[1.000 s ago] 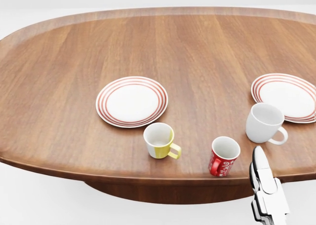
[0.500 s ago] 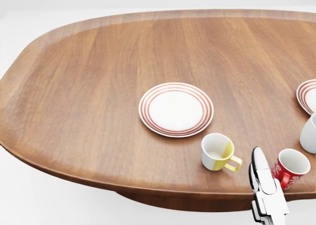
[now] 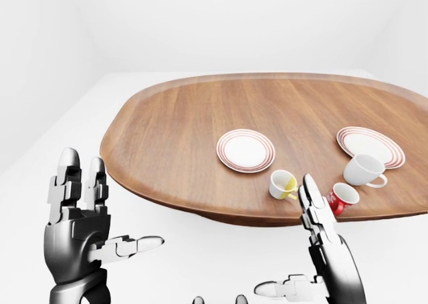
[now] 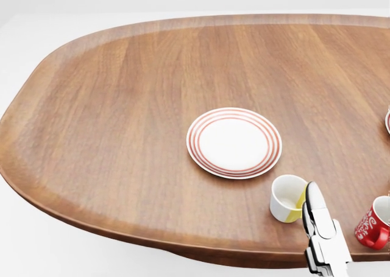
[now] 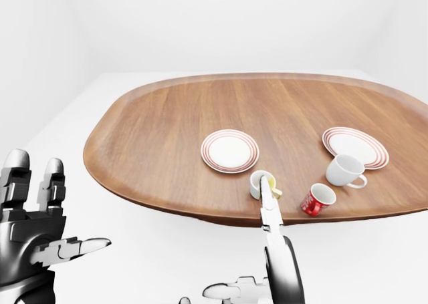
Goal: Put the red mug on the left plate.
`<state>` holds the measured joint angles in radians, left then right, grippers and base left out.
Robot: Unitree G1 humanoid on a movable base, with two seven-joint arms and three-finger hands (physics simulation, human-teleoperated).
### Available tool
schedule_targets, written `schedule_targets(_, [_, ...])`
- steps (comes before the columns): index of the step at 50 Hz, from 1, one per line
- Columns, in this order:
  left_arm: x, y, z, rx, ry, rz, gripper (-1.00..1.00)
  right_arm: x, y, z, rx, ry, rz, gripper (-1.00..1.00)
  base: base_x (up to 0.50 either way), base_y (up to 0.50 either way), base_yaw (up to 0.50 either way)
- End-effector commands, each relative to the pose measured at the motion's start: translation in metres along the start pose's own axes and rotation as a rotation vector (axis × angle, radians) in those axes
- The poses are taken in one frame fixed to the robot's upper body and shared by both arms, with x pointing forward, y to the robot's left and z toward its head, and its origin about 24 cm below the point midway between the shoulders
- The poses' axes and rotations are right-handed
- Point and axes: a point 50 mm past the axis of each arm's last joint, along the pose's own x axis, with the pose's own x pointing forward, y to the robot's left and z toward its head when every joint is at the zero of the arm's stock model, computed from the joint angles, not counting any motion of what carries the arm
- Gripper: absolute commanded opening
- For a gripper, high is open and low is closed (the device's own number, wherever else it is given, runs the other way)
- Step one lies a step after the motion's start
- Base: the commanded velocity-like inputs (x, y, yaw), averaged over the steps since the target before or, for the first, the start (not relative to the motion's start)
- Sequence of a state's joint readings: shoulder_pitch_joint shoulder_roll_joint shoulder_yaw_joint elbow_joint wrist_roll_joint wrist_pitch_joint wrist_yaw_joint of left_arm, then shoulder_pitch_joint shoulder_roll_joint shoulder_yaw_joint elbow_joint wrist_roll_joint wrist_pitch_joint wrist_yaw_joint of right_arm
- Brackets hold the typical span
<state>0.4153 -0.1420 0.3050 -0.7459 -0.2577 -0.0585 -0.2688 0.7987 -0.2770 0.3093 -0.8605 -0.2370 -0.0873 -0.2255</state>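
The red mug stands upright near the table's bottom edge, right of a yellow-and-white mug. In the head view it is cut by the right edge. The left plate, white with red rings, lies empty up and left of both mugs. My right hand is open and empty, its fingers raised below the table edge, just left of the red mug and apart from it. My left hand is open and empty at the lower left, far from the table.
A second red-ringed plate lies at the right with a white mug just below it. The oval wooden table has a flat top. White floor and walls lie all around.
The camera has swung left, so the whole picture has shifted right. The left plate shifted in view from left of centre to the middle. The red mug now appears at the right edge.
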Motion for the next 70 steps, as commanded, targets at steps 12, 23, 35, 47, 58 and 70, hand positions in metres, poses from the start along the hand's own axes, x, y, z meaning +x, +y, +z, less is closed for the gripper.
schedule_targets(12, [0.0011,-0.0013,-0.0006,-0.003,-0.002,-0.005,1.0,-0.0001,0.0016,0.0001,0.022,0.002,0.032,1.0,0.5,0.0,0.0])
schedule_targets(23, [0.0012,-0.0012,-0.0005,-0.002,-0.002,-0.005,1.0,0.0007,0.0018,0.0017,0.022,-0.008,0.035,1.0,0.5,0.0,0.0])
schedule_targets(35, [0.001,-0.0013,-0.0004,-0.003,-0.002,-0.006,1.0,0.001,0.0023,0.003,0.019,-0.016,0.039,1.0,0.5,0.0,0.0])
schedule_targets(47, [0.0006,-0.0023,-0.0003,-0.007,-0.003,-0.014,1.0,-0.0006,0.0033,0.003,0.007,-0.012,0.044,1.0,0.5,-0.02,0.0])
schedule_targets(58, [0.0003,-0.0022,-0.0006,-0.008,-0.003,-0.015,1.0,-0.0006,0.0036,0.0031,0.002,-0.015,0.046,1.0,0.5,-0.05,0.0])
schedule_targets(70, [0.0002,-0.0022,-0.0005,-0.008,-0.003,-0.016,1.0,-0.0005,0.0042,0.0036,-0.004,-0.019,0.047,1.0,0.49,-0.08,0.0])
